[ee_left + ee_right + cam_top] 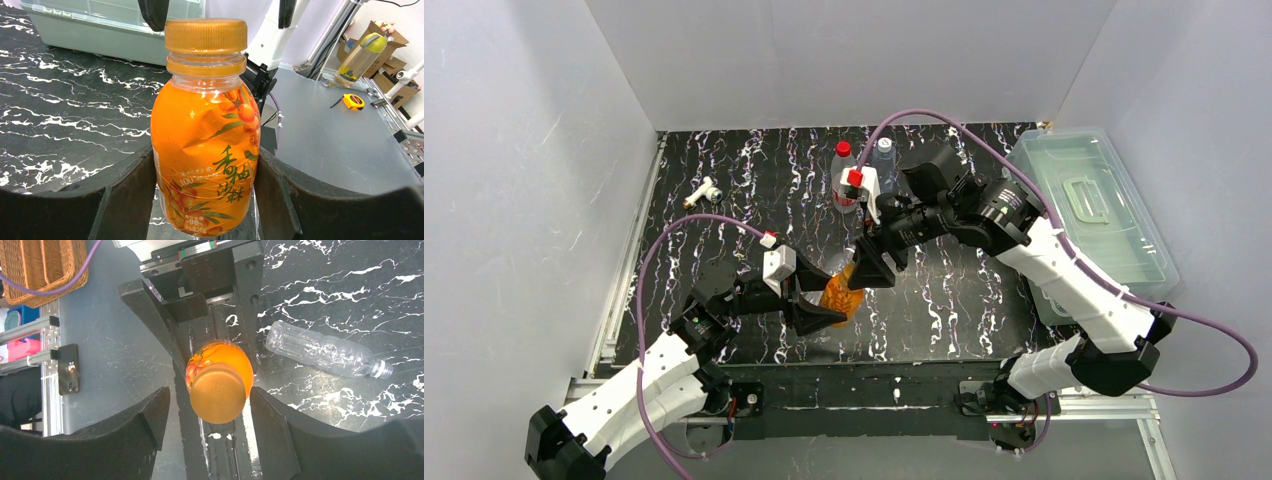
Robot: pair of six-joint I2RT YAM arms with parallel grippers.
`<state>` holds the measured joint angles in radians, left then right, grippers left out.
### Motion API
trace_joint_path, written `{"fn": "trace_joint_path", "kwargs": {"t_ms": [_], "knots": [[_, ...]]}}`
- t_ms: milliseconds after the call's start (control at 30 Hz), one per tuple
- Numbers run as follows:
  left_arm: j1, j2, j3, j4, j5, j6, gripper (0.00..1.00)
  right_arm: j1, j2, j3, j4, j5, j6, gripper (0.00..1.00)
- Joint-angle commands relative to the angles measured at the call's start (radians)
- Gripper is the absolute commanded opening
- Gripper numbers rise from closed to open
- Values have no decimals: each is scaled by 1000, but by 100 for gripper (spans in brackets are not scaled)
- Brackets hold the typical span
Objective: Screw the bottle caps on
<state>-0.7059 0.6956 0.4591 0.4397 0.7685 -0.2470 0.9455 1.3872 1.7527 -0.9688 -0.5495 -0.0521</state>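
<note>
The black, white-veined marble-pattern table (724,190) carries all items. A translucent pale-green plastic storage box (1124,250) with a closed lid and a handle stands along its right side.

The left gripper (205,175) is clamped on the orange juice bottle (205,150). Its two black fingers (125,195) press against opposite sides of the labelled lower body and hold the bottle upright near the front centre of the table.

The right gripper (212,400) is positioned above the same bottle, pointing slantwise, more sideways than down. Its jaws stand moderately wide and straddle the bottle top. In the right wrist view a gap shows between one finger and the cap. The other finger lies just beside the cap edge, and contact there cannot be confirmed.

A clear, ribbed plastic bottle (320,350) lies on its side on the table, just beside the gripped bottle. Two further clear bottles stand upright, close together, at the rear centre. One (844,190) carries a small red cap (843,148). The other (883,160) has a pale top whose detail is too small to tell.

A white-and-brass T-shaped fitting (704,190) lies at the rear left, well apart from the bottles.

The orange-yellow ribbed screw cap (206,35) sits level on the neck of the orange juice bottle, directly above its collar ring.
</note>
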Motion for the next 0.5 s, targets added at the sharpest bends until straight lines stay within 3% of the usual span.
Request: {"fn": "trace_joint_path", "kwargs": {"t_ms": [0,167,467], "knots": [[5,-8,37,8,-4,0,0,15,9,-2,16,1,-4,67],[5,-10,38,8,-13,3,0,18,16,-2,12,6,-2,61],[5,-9,61,1,-123,40,0,18,32,-11,22,83,67,34]]}}
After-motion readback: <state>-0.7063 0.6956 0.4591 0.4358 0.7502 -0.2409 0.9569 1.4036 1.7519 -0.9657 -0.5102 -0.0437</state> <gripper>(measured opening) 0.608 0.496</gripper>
